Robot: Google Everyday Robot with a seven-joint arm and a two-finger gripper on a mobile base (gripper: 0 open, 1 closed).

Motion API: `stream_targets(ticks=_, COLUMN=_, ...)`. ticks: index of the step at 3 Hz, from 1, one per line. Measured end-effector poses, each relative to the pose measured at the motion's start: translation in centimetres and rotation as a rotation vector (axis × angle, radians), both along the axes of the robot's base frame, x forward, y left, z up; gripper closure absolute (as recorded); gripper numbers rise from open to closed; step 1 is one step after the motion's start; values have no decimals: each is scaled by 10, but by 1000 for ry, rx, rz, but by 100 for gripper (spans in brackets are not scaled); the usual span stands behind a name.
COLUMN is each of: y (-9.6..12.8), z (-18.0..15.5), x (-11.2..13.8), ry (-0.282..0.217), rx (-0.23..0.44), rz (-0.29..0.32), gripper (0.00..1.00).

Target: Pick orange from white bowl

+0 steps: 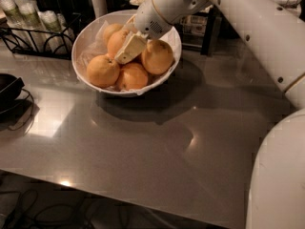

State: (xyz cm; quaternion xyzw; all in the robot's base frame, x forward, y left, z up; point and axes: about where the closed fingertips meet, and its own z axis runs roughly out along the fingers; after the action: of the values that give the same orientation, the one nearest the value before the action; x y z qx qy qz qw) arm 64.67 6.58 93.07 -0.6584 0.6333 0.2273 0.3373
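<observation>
The white bowl (82, 38), lined with crinkled paper, stands at the back of the grey table and holds several oranges. One orange (102, 70) lies at the front left, one (133, 76) at the front, one (157, 56) on the right and one (117, 41) in the middle. My gripper (128, 48) reaches down from the upper right into the bowl. Its cream tip lies between the middle orange and the right one and hides part of them.
A black wire rack with cups (28, 20) stands behind the bowl on the left. A black dish (7, 87) sits at the left edge. Dark containers and a stand (209, 27) line the back. My white arm (248, 27) and base (281, 175) fill the right side.
</observation>
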Motion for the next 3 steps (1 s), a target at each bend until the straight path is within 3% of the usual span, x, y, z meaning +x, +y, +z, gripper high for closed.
stream_targets(ticks=1, y=0, z=0, x=0, ry=0, rx=0, rz=0, gripper=89)
stream_targets(ticks=2, y=0, z=0, x=0, ry=0, rx=0, rz=0, gripper=100)
stream_targets(ticks=3, y=0, z=0, x=0, ry=0, rx=0, rz=1, gripper=100)
